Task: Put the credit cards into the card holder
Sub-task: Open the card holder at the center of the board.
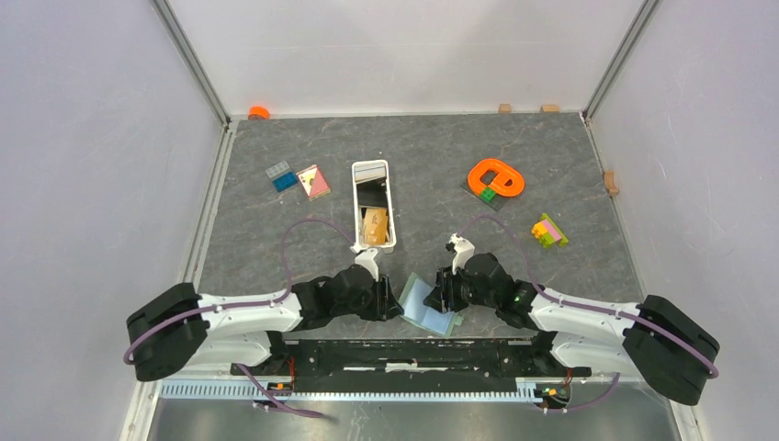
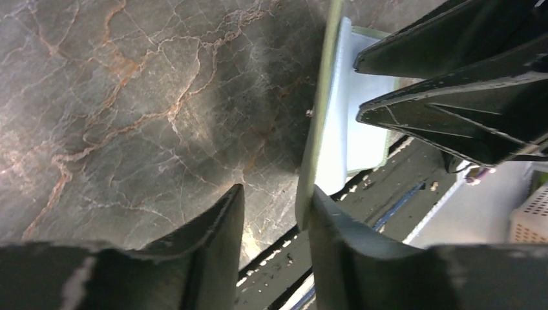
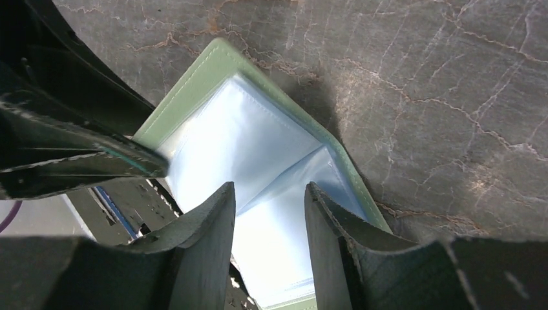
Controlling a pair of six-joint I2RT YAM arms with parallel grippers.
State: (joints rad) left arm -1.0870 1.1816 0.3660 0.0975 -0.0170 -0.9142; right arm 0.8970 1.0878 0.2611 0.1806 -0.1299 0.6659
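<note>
From above, nearest me is the black rail [image 1: 413,354] along the near edge of the worktop [image 1: 432,138], a dark grey marbled slab boxed in by plain pale walls. Both arms lie low and reach inward from the near corners, forearms almost level, meeting at the middle of the near edge. There the left fingers [image 1: 395,303] and right fingers [image 1: 446,292] flank the card holder [image 1: 428,310], which lies unfolded with its pale blue inside showing. Of the credit cards [image 1: 374,225] I make out only a tan one, lying in the white tray [image 1: 355,202] nearer the middle of the worktop, apart from the holder.

On the left wrist view, my left fingers stand apart. The holder's raised green flap runs edge-on into the gap, close against one finger but not pinched.

On the right wrist view, the right fingers are parted too, poised over the blue lining by the fold. I cannot tell whether they touch it.
</note>
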